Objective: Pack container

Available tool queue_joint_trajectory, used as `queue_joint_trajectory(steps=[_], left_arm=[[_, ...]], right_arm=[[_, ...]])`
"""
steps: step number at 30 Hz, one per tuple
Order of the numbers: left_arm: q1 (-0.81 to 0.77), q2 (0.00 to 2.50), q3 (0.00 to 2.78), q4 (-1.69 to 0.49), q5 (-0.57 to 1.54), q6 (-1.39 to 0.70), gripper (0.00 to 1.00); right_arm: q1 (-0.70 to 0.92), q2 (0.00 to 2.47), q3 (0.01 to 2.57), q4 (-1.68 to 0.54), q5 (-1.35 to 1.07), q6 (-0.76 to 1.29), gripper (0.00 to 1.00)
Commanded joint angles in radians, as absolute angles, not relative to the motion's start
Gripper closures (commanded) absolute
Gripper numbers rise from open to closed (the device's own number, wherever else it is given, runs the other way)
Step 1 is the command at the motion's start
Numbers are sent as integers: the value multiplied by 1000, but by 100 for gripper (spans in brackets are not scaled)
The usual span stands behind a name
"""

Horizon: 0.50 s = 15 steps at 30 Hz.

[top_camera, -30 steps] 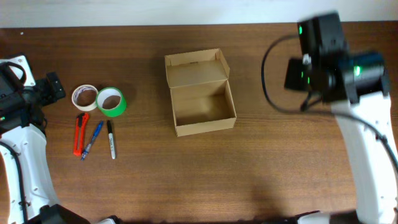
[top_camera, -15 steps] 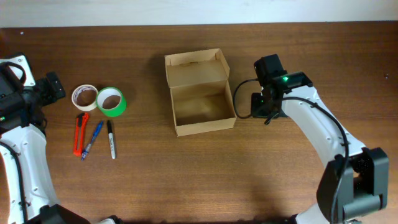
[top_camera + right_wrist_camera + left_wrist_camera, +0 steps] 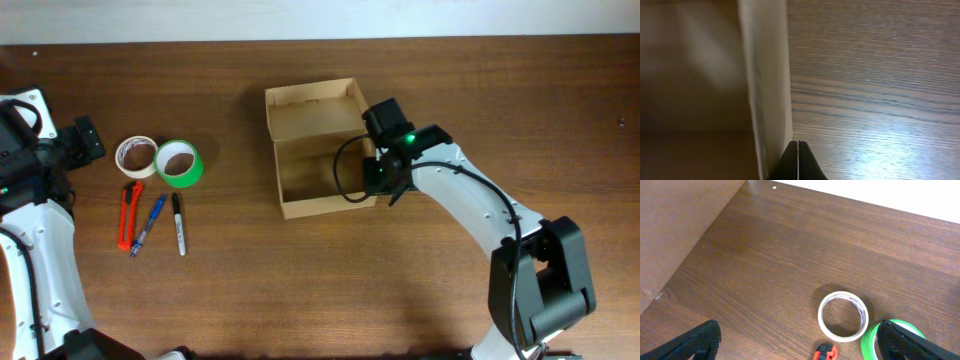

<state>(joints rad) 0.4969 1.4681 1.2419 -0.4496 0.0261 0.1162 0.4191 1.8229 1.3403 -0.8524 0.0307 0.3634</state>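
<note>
On my screens, by size: wooden counter [image 3: 250, 270]; tan container [image 3: 330, 207] mid-counter, flap open; right gripper [image 3: 798, 155], clenched, tips just outside the container's right wall (touching it or not, I cannot tell); left gripper [image 3: 799, 335], released, left of the white tape roll [image 3: 136, 156]; green tape roll [image 3: 179, 163]; orange cutter [image 3: 127, 215]; black marker [image 3: 178, 222]; blue pen [image 3: 148, 224].

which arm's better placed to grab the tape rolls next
Left. The left fingers hang open high up, left of the white tape roll and green tape roll; the right fingers are shut far away at the container's right wall.
</note>
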Motion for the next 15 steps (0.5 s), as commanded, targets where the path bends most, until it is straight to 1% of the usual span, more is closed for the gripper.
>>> queue_joint_trajectory(steps=[1, 10, 15], left_arm=[[501, 1474, 1260, -450, 27, 133, 0], [501, 1474, 1260, -450, 27, 133, 0], [501, 1474, 1260, -450, 27, 133, 0]], right_arm=[[437, 1826, 1340, -842, -10, 374, 96], [447, 1826, 1341, -787, -126, 370, 96], [458, 1826, 1341, -766, -107, 371, 96]])
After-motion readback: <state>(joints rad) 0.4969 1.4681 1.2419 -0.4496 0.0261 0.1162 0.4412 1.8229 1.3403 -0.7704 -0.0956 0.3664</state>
